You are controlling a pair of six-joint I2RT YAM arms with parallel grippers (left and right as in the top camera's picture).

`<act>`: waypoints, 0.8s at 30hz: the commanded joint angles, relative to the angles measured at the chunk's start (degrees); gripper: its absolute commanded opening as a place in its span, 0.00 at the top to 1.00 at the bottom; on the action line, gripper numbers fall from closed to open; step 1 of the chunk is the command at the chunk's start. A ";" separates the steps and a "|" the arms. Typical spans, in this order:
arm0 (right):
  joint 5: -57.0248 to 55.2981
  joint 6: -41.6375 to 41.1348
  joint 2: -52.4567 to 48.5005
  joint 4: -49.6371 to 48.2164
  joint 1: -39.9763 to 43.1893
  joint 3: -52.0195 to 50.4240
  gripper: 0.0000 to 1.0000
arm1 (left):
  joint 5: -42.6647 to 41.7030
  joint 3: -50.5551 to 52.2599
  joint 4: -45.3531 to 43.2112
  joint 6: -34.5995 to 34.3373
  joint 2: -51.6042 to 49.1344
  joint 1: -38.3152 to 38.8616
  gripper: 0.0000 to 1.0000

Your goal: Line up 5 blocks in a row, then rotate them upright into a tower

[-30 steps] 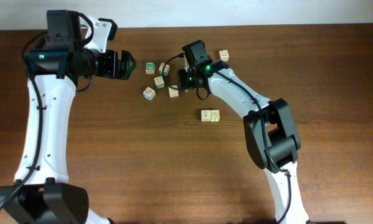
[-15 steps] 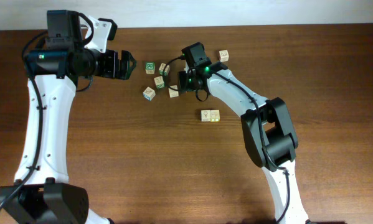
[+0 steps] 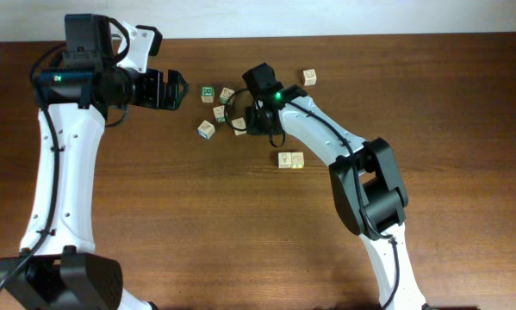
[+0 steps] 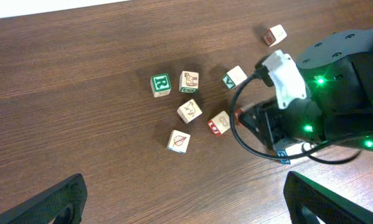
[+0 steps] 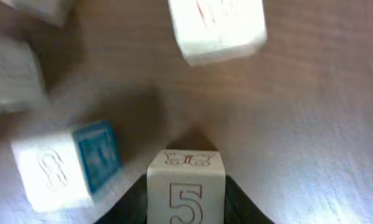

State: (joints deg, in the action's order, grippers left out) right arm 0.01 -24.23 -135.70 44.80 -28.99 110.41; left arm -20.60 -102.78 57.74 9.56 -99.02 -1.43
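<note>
My right gripper (image 5: 186, 214) is shut on a pale block printed with a red 5 (image 5: 186, 186), which fills the gap between the jaws. A blue-faced block (image 5: 68, 165) lies just left of it, and another pale block (image 5: 217, 28) lies ahead. From overhead the right gripper (image 3: 256, 116) covers the held block, beside a red-marked block (image 3: 239, 127). More blocks sit at the far right (image 3: 309, 77) and as a pair (image 3: 290, 159). My left gripper (image 3: 178, 89) hovers open to the left of the cluster, its fingers (image 4: 55, 199) wide apart over bare wood.
A cube with a green-framed R (image 3: 208, 93) and pale cubes with green marks (image 3: 220, 113) lie left of the right gripper, with one more cube (image 3: 206, 129) nearer the front. The wooden table (image 3: 154, 215) has a pale wall behind its far edge.
The right gripper has closed on the 5 block and its wrist has shifted a little left and toward the front. The left arm has not moved.
</note>
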 commanded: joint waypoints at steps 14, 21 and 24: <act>-2.49 -9.29 0.33 22.23 -5.44 4.09 0.75 | -0.17 -1.36 0.04 -0.28 0.02 -0.24 0.01; -2.40 -9.29 0.33 22.47 -5.51 4.11 0.53 | -0.17 -1.36 0.04 -0.28 0.02 -0.24 0.01; -2.19 -8.79 0.35 22.53 -5.49 5.51 0.53 | -0.17 -1.36 0.04 -0.28 0.02 -0.24 0.01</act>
State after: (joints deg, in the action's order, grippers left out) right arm -1.28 -32.99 -135.70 67.24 -34.24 113.84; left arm -20.60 -102.78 57.71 9.54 -99.02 -1.43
